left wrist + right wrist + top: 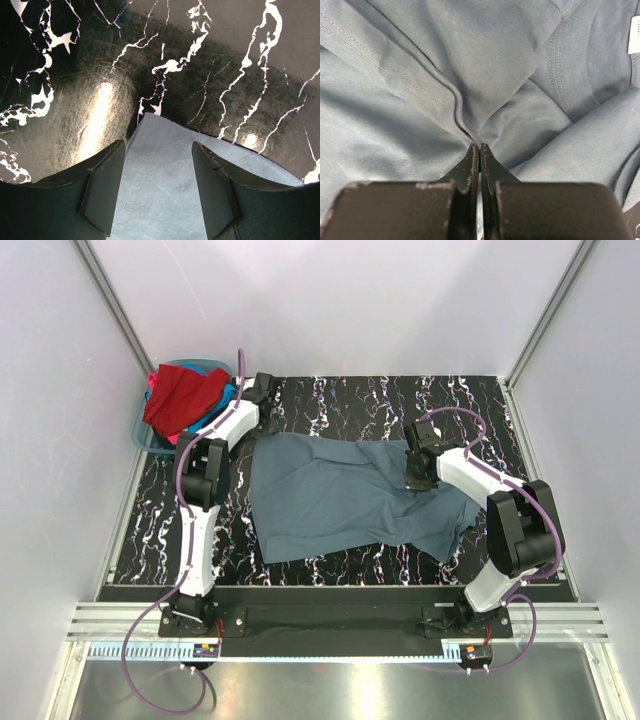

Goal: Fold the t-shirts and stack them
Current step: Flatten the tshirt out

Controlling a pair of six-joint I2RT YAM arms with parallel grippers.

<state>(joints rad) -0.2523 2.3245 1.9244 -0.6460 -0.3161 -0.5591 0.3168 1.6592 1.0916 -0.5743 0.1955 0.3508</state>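
A slate grey-blue t-shirt (340,495) lies spread and rumpled on the black marbled table (350,400). My left gripper (272,428) hovers over its far left corner, open. In the left wrist view its fingers (107,185) straddle the hemmed corner of the shirt (165,190), and the left gripper (158,145) holds nothing. My right gripper (418,478) sits on the shirt's right part. In the right wrist view the right gripper (480,146) is shut on a pinched fold of the shirt (520,60). A red t-shirt (185,398) lies heaped in the basket, with bright blue (228,392) and pink (152,380) cloth beside it.
The teal-blue plastic basket (148,443) stands at the table's far left corner, close behind my left arm. White walls enclose the table on three sides. A white label (634,35) shows inside the shirt's collar.
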